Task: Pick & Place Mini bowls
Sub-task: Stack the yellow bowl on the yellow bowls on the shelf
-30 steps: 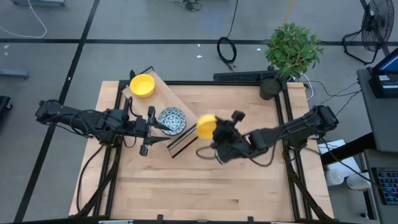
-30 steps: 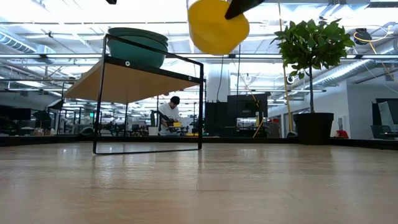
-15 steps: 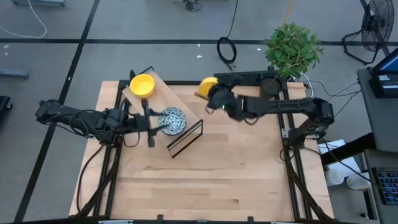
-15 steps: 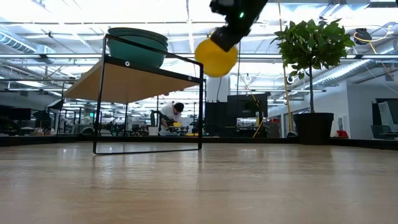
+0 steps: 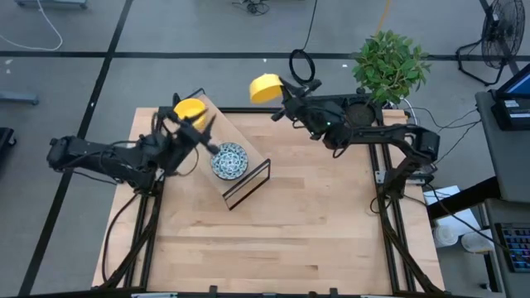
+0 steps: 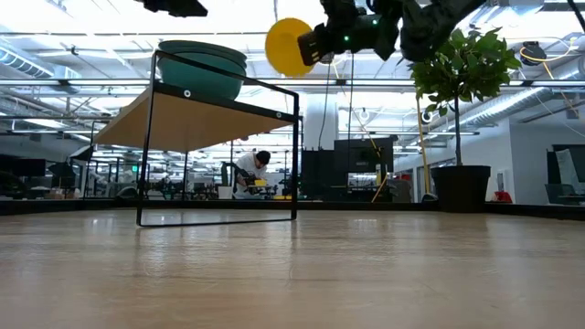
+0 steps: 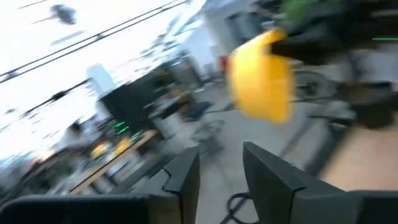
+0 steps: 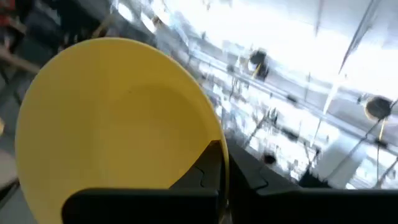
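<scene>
My right gripper (image 5: 280, 91) is shut on a plain yellow mini bowl (image 5: 265, 87), held high just past the table's far edge. The same bowl shows in the low view (image 6: 291, 46) and the left wrist view (image 7: 261, 78). A second yellow bowl (image 5: 189, 112) and a blue-patterned bowl (image 5: 229, 161) rest on the wooden top of a black wire rack (image 5: 248, 180). My left gripper (image 5: 204, 132) hovers above the rack between those two bowls, open (image 7: 217, 155) with nothing between its fingers, pointing toward the held bowl. My right gripper pinches the yellow bowl's rim (image 8: 214, 149), one finger (image 8: 202, 177) on the inner face and the other behind the wall. The fingers come from the table's right side, slanting upward. The bowl is lifted clear and tipped on edge, its hollow facing sideways (image 6: 291, 46).
A potted green plant (image 5: 389, 66) in a black pot (image 5: 360, 116) stands at the table's far right corner, close behind my right arm. The rack (image 6: 219, 110) fills the far left part of the table. Bare wood (image 5: 281, 240) spreads across the middle and near side.
My right gripper has carried the yellow bowl from above the table's middle toward and past the far edge, tipping upward so the bowl now stands on edge. My left gripper has drawn away from the patterned bowl toward the far edge and swung round toward the held bowl.
</scene>
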`<control>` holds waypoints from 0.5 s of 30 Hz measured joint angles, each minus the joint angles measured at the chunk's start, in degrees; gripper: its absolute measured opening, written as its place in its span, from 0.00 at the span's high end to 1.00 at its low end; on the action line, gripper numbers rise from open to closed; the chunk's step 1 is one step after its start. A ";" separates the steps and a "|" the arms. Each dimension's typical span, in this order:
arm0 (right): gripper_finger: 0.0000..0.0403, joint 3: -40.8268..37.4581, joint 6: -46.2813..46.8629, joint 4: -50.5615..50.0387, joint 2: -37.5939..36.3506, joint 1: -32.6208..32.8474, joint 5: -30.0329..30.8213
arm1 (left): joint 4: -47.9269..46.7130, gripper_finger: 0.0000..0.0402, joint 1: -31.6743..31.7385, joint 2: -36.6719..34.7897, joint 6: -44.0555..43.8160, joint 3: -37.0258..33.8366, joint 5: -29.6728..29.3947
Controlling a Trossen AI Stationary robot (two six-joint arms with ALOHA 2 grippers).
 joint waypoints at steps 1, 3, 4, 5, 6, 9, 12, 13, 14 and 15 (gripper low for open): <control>1.00 -0.17 -0.16 1.61 0.25 -0.14 -1.39 | 2.15 0.67 1.26 0.85 0.45 0.37 -0.68; 1.00 -0.28 0.05 2.22 0.77 -0.19 -3.63 | 3.66 0.63 3.36 2.40 0.80 2.17 -0.55; 1.00 -0.13 0.47 2.25 1.10 -0.18 -5.02 | 3.43 0.60 4.17 3.33 0.42 3.36 -0.05; 1.00 0.18 0.79 2.20 1.46 -0.15 -6.36 | 3.05 0.56 4.92 4.46 -0.69 4.81 0.75; 1.00 0.68 1.03 2.18 1.80 -0.12 -6.99 | 2.35 0.52 5.56 5.67 -2.15 6.34 1.85; 1.00 2.31 0.99 2.59 2.08 -0.08 -8.28 | -2.25 0.41 7.06 9.94 -6.73 10.92 5.24; 1.00 3.29 0.55 2.74 2.02 -0.15 -8.26 | -6.38 0.31 7.65 14.26 -8.17 13.90 6.82; 1.00 3.39 0.62 2.72 2.02 -0.15 -8.26 | -6.34 0.29 7.65 15.58 -7.50 14.50 6.90; 1.00 3.44 0.79 2.73 2.06 -0.15 -8.28 | -5.75 0.27 7.74 16.78 -6.63 14.70 6.89; 1.00 3.44 1.00 2.93 2.07 -0.15 -8.31 | -4.55 0.25 7.92 17.86 -5.74 14.77 6.85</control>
